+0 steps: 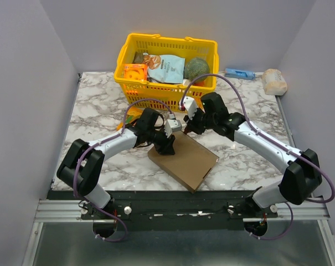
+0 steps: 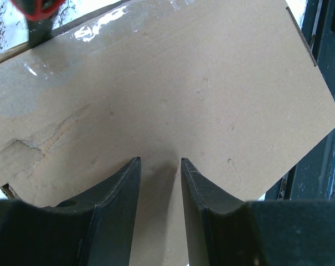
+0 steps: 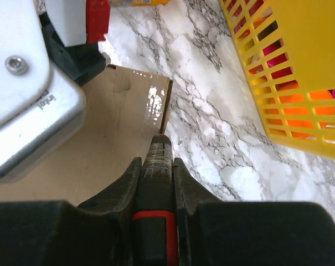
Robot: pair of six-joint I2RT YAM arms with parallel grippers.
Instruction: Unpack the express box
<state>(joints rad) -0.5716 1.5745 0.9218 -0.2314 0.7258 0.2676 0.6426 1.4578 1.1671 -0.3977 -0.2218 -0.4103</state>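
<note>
Right beneath the left end effector (image 2: pixel 159 160) — the express box (image 2: pixel 184 83).

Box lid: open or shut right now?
Shut. The box lies flat, its top face unbroken in the overhead and left wrist views; no flap is raised and no contents show.
</note>
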